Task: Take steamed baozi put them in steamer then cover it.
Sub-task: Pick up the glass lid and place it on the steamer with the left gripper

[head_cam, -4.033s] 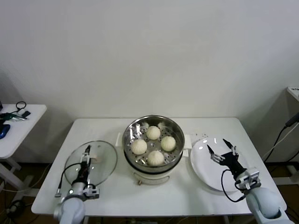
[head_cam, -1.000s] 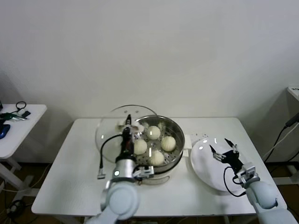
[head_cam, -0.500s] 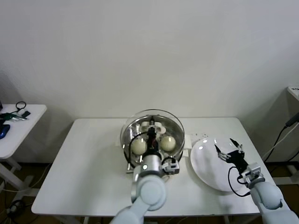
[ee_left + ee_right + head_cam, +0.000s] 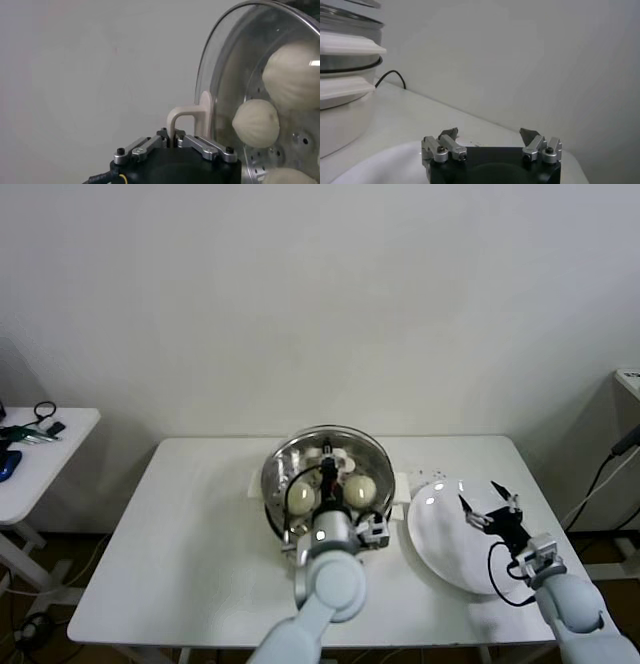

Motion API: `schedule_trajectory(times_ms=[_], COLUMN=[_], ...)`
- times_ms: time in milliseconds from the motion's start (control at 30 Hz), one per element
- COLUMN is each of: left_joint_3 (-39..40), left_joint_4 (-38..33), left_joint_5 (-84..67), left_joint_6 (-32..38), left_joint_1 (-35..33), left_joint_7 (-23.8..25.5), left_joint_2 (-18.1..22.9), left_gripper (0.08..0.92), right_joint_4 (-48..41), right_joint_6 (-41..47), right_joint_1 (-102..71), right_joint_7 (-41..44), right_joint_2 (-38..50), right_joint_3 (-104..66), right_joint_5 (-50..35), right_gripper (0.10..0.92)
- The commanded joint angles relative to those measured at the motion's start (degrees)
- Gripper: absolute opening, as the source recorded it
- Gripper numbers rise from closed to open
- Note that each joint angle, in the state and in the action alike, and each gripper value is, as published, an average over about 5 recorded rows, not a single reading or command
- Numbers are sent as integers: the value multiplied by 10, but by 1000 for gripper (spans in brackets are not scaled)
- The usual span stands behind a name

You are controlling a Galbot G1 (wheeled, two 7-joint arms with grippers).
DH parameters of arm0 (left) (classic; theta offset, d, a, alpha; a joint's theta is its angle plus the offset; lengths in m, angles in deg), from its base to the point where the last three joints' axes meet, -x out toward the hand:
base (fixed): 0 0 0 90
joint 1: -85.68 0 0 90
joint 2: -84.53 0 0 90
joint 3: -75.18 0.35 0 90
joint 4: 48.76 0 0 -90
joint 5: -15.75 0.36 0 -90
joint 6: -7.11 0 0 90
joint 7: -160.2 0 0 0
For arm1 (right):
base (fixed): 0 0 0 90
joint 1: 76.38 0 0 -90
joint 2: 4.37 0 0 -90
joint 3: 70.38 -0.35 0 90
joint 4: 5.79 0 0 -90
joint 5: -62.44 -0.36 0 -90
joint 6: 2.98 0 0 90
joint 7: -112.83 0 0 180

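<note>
The steamer (image 4: 271, 502) stands at the middle of the white table, with baozi (image 4: 302, 498) inside it. The cover (image 4: 347, 436), a clear glass lid, lies centred over the steamer's mouth; I cannot tell whether its rim touches. My left gripper (image 4: 326, 472) is shut on the lid's cream handle (image 4: 181, 116). In the left wrist view the gripper (image 4: 175, 138) pinches that handle, and baozi (image 4: 255, 123) show through the glass (image 4: 235, 65). My right gripper (image 4: 492, 506) hangs open over the white plate (image 4: 440, 539), holding nothing. Its fingers (image 4: 446, 141) stand wide apart around the gripper's middle (image 4: 490, 136).
The white plate (image 4: 390, 162) lies right of the steamer (image 4: 346, 47) near the table's right edge. A black cable (image 4: 391, 75) runs behind the pot. A small side table (image 4: 45, 446) with cables stands at far left. My left forearm (image 4: 327, 584) crosses the front middle.
My left gripper has carried the lid from the table's left side over to the steamer and holds it centred over the mouth. The right gripper has barely moved.
</note>
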Motion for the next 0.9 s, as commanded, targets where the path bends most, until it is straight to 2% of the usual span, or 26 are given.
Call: schedule_trajectory(times_ms=[33,900], left_joint_3=[-4,-2], left_joint_4=[26,41], left_joint_5=[8,5], left_joint_6=[-28,-28], left_joint_1=[7,1], left_joint_7=[0,-10], left_joint_2=[9,6], left_gripper=[150,150], right_joint_4=[-1,-8], right_joint_6=[1,-4], right_joint_1=[2,4], right_joint_7=[4,7], right_joint_2=[4,8], right_joint_3=[1,4], right_joint_5=[3,8], right_gripper=[823,823])
